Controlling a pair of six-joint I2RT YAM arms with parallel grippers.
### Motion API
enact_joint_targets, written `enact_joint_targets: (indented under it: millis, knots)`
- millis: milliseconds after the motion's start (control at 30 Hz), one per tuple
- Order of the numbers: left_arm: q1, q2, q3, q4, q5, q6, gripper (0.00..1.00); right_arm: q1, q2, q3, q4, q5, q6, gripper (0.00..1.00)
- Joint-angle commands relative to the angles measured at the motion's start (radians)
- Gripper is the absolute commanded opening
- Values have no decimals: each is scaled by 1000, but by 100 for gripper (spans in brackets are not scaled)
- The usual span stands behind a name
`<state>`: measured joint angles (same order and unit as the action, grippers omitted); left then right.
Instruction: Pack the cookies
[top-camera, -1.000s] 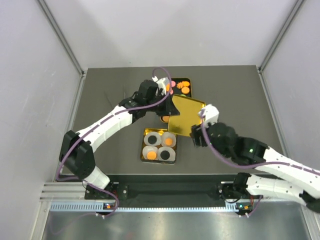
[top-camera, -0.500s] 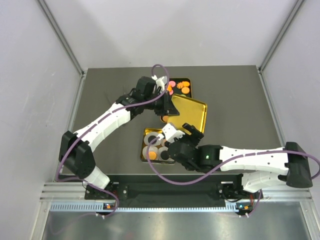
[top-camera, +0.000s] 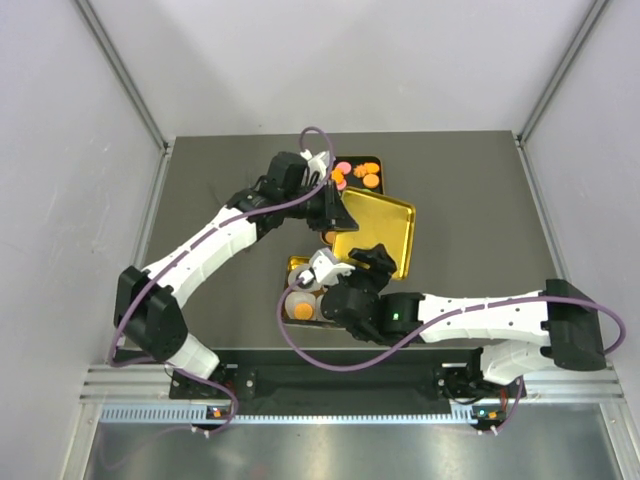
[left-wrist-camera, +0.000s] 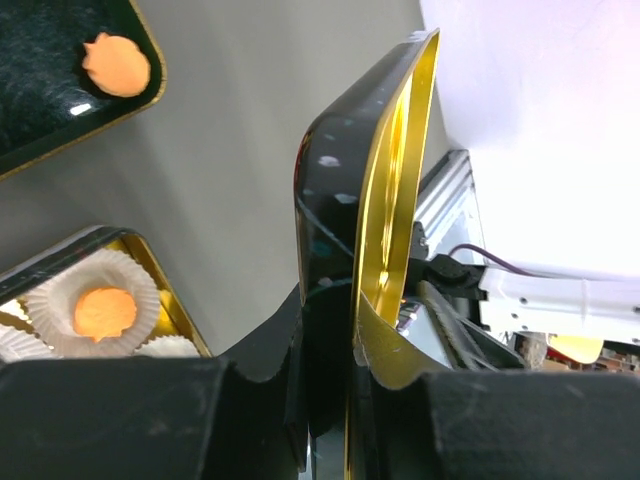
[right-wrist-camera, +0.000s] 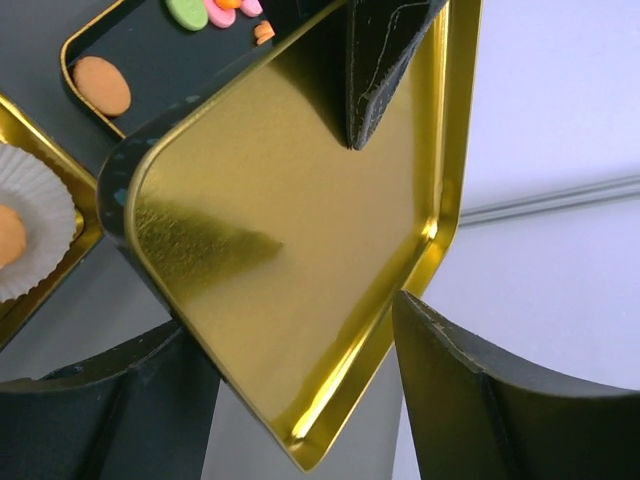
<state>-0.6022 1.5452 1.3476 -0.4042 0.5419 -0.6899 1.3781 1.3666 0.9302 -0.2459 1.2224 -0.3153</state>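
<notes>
Orange and pink cookies (top-camera: 352, 175) lie in a black tray (top-camera: 379, 161) at the back. A gold tin (top-camera: 292, 266) nearer me holds white cup liners, one with an orange cookie (top-camera: 303, 311). My left gripper (top-camera: 333, 205) is shut on the left edge of the gold lid (top-camera: 378, 225) and holds it tilted above the table; the left wrist view shows the lid (left-wrist-camera: 392, 190) edge-on between the jaws. My right gripper (top-camera: 368, 260) is open at the lid's near corner, with the lid (right-wrist-camera: 290, 220) between its spread fingers (right-wrist-camera: 480, 390), apart from both.
The right wrist view shows an orange cookie (right-wrist-camera: 101, 86) and a green one (right-wrist-camera: 187, 12) in the black tray, and a cup liner (right-wrist-camera: 30, 230) in the tin. The right arm (top-camera: 470, 315) lies across the table's front, over part of the tin.
My right arm has moved left and turned its gripper, under the lid's near corner. My left gripper has raised the lid a little toward the back.
</notes>
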Motion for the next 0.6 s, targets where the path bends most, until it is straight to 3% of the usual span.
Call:
enact_joint_targets:
  millis: [0,133,167,233,267,333,400,433,567]
  knots:
    - [-2,-79,-4,19,76,-14,2,-7,9,12,92,86,-76,63]
    - [-2,-103,-19,25,90,-22,6,-17,22,22,120,104,-116,42]
    - [-2,-108,-22,27,93,-22,7,-19,25,24,122,106,-125,28]
    - [-2,-117,-19,25,93,-14,20,-21,29,32,123,112,-131,11]
    - [-1,-120,-18,24,87,-10,26,-21,28,35,117,118,-134,7]
    - [-1,-123,-8,18,57,4,47,-19,29,48,103,120,-133,0]
    - [8,-126,13,21,26,12,61,-17,20,56,79,112,-123,0]
    - [15,-129,18,31,7,16,74,-16,16,62,65,103,-117,0]
    - [82,-120,64,42,-181,44,87,-16,-3,114,-79,19,-3,0]
